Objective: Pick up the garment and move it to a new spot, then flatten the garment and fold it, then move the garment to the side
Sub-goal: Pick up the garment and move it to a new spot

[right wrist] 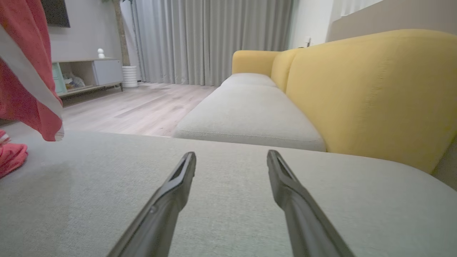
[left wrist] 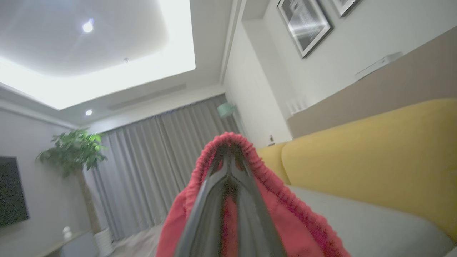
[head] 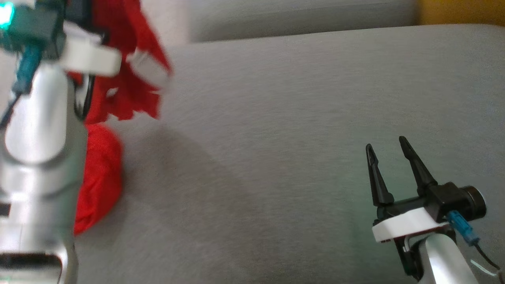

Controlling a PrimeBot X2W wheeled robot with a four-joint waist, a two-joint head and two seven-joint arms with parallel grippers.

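The garment [head: 118, 90] is red with a white stripe; it hangs from my raised left arm at the head view's upper left, and more red cloth lies bunched on the grey cushion [head: 276, 138]. In the left wrist view my left gripper [left wrist: 230, 150] is shut on a gathered red hem of the garment [left wrist: 285, 214], fingers pointing up toward the ceiling. My right gripper [head: 388, 148] rests low at the lower right, open, with nothing between its fingers [right wrist: 178, 178]. Its wrist view catches the garment [right wrist: 25, 78] hanging at the far left.
The grey seat cushion stretches wide between the two arms. A yellow sofa back [right wrist: 364, 89] rises on the right, with a second seat cushion [right wrist: 246, 117] beyond. Wood floor, curtains and a low cabinet [right wrist: 89, 73] lie farther off.
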